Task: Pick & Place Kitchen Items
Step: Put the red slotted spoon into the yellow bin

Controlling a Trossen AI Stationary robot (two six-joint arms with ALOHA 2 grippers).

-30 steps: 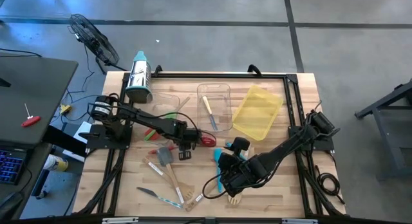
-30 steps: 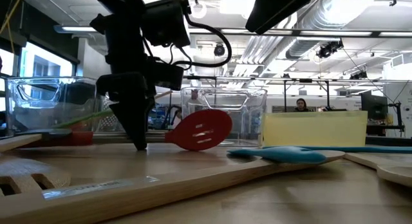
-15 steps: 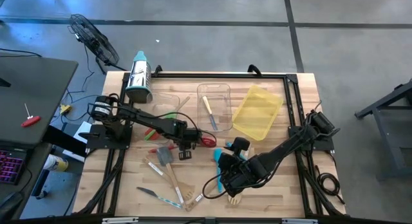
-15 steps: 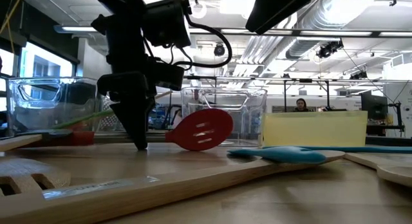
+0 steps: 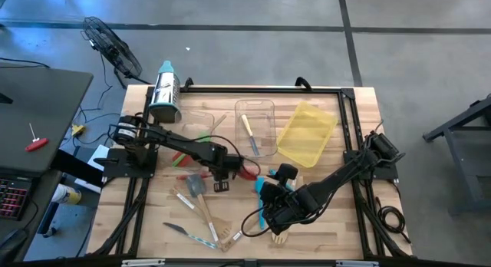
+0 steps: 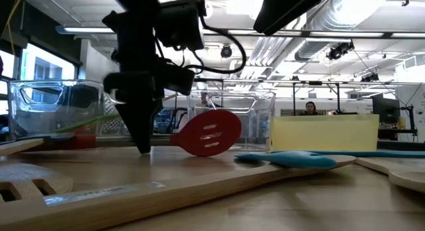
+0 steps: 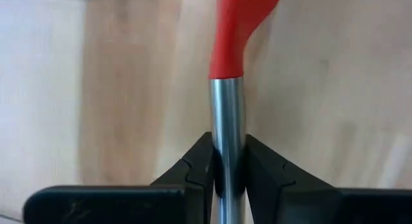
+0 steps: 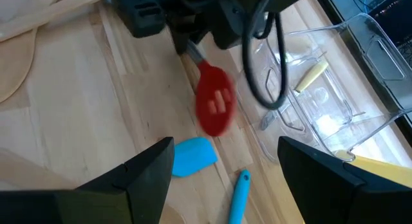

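Contact is made: the left tool (image 7: 226, 176) is clamped narrow on the steel handle of the red slotted spatula (image 5: 247, 169), its tips down at the tabletop (image 5: 349, 232) near the middle, the red head resting low just beside the clear bin (image 5: 257, 127). The right tool (image 8: 222, 163) hangs wide and empty above the teal spatula (image 5: 265, 198), toward the front right.

Judging by how things lie, the job looks early. One pale-handled knife (image 5: 248, 133) sits inside the clear bin, and a green utensil (image 5: 201, 138) and a red one (image 5: 178, 157) lie by the second clear bin (image 5: 196, 125) at the left. The yellow bin (image 5: 307, 133) appears to hold nothing. Left on the tabletop are the grey spatula (image 5: 196, 186), the wooden forks and spoons (image 5: 219, 225) toward the front edge, a small knife (image 5: 175, 230) and the teal spatula. Most pieces, then, have yet to be lifted.
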